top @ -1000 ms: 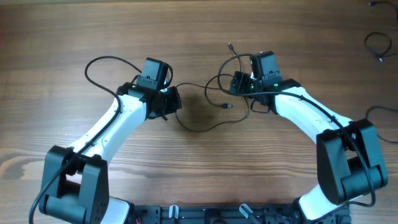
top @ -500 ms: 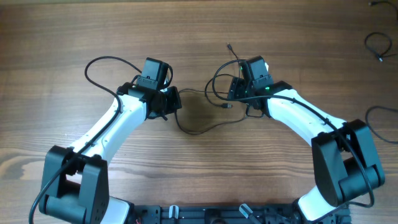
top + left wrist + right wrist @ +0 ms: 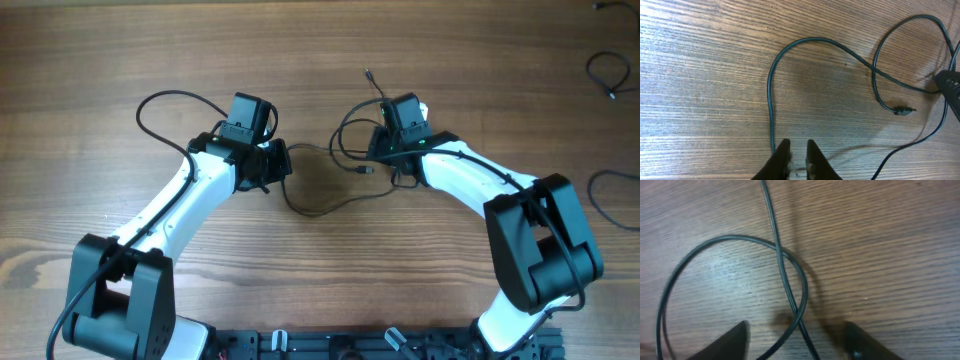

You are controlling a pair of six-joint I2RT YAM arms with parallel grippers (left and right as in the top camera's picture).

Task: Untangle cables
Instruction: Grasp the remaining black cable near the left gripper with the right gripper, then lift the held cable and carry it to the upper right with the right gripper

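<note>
A thin black cable [image 3: 322, 207] lies on the wood between my two grippers, looping near the right one; its plug [image 3: 365, 170] lies free. In the left wrist view the cable [image 3: 771, 90] curves down past the outer side of my left finger, and the plug [image 3: 904, 110] rests to the right. My left gripper [image 3: 797, 150] [image 3: 283, 160] stands open by a narrow gap with nothing between the tips. My right gripper [image 3: 795, 325] [image 3: 380, 142] is open wide, low over the table. Two crossing strands of the cable [image 3: 781, 255] run between its fingers.
More thin black cables lie at the table's far right, one at the top corner [image 3: 605, 70] and one at the right edge [image 3: 612, 185]. A black cord [image 3: 160, 100] loops out beside my left arm. A cable end [image 3: 370, 73] points away behind the right gripper.
My right gripper has lowered over the cable loop and its jaws have narrowed. The left jaws have parted slightly; the left arm has stayed put.
</note>
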